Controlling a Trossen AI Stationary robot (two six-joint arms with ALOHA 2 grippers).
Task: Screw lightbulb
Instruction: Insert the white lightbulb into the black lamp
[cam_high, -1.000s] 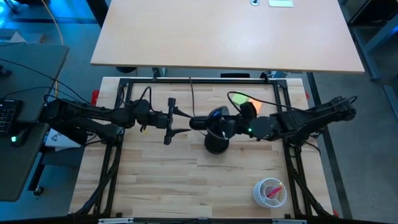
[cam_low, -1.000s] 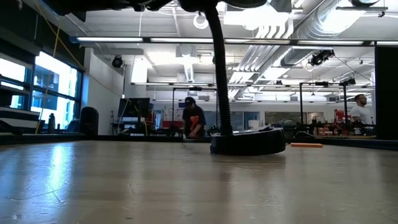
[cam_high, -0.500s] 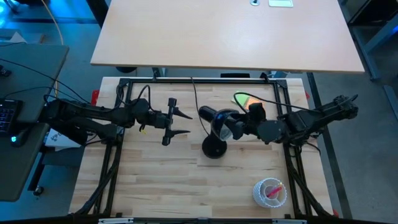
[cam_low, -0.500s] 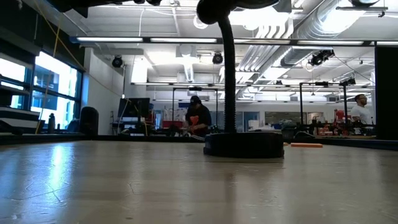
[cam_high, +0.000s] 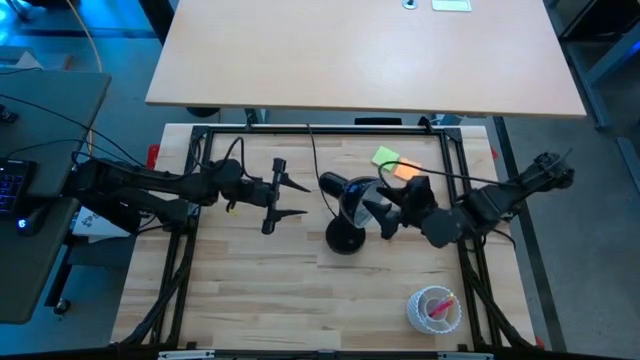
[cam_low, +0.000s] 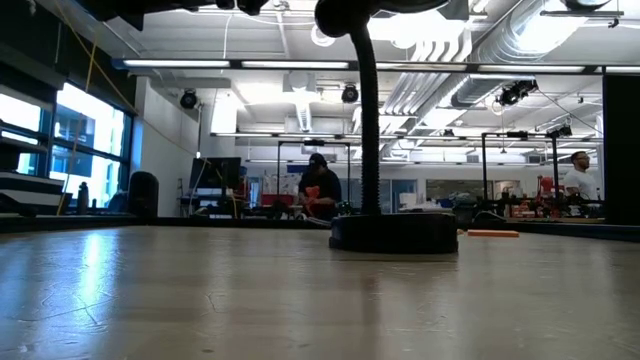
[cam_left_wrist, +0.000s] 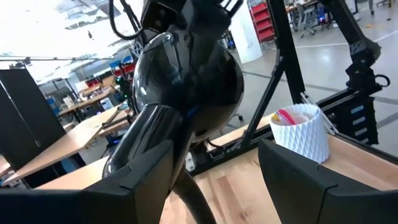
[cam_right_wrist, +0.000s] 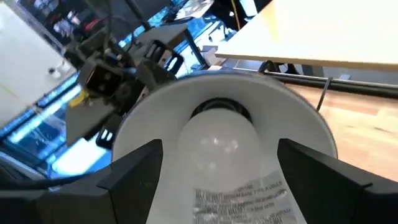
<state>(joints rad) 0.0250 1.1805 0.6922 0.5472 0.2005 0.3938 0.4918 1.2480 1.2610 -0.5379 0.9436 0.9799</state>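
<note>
I see my left end effector (cam_high: 272, 197) partly open, holding nothing, left of the black lamp (cam_high: 348, 212). The lightbulb (cam_right_wrist: 217, 144) sits inside the lamp head, so I think most of the screwing is done. My right end effector (cam_high: 392, 212), right of the lamp, is open around the bulb, not squeezing it.

surface: light wooden table (cam_high: 260, 285); on it: black lamp base (cam_high: 345, 240); white ribbed cup (cam_high: 434, 309); green note (cam_high: 385, 157); orange note (cam_high: 404, 171)
</note>
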